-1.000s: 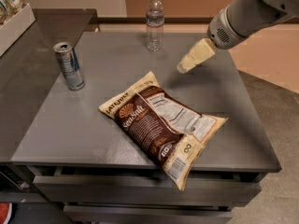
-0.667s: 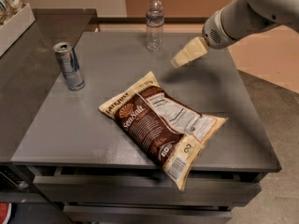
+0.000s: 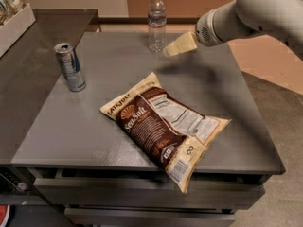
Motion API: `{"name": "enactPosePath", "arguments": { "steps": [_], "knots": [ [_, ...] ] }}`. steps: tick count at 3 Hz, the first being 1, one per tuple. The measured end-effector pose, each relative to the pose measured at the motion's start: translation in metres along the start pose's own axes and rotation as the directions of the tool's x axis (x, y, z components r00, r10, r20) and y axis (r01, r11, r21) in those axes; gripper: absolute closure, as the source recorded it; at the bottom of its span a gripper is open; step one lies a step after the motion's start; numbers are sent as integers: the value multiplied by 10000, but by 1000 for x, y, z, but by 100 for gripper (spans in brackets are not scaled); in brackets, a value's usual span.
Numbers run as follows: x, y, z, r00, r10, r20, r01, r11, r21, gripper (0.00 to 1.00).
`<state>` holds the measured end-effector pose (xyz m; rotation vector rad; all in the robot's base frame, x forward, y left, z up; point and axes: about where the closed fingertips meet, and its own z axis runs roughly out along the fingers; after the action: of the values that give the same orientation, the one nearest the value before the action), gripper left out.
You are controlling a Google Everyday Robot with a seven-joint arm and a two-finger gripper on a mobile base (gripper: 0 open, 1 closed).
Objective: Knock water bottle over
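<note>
views: one | looks down from above near edge of table [image 3: 118, 65] | range: middling, whole top framed | gripper [image 3: 168, 52] at upper right, near water bottle [image 3: 156, 22]

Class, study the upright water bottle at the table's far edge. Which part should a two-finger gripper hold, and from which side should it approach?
Likely the ribbed middle of the water bottle, from the view's right: it stands upright, narrow and round there, and the gripper hovers just right of it, above the table.

The gripper [image 3: 174, 48] sits just right of the water bottle [image 3: 156, 30]; its arm [image 3: 265, 11] is cut by the right edge, the label [image 3: 156, 18] unreadable.
</note>
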<state>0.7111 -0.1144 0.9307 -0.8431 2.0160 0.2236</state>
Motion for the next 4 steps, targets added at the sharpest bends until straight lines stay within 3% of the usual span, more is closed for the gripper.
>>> {"name": "enactPosePath", "arguments": {
  "steps": [1,2,4],
  "knots": [
    [-11,-4,21,9968,684,426,-674,9974,-238,0],
    [-21,-9,42,9860,1453,823,-1414,9886,-515,0],
    [-29,-6,52,9813,1579,1101,-1537,9871,-456,0]
  ]
}}
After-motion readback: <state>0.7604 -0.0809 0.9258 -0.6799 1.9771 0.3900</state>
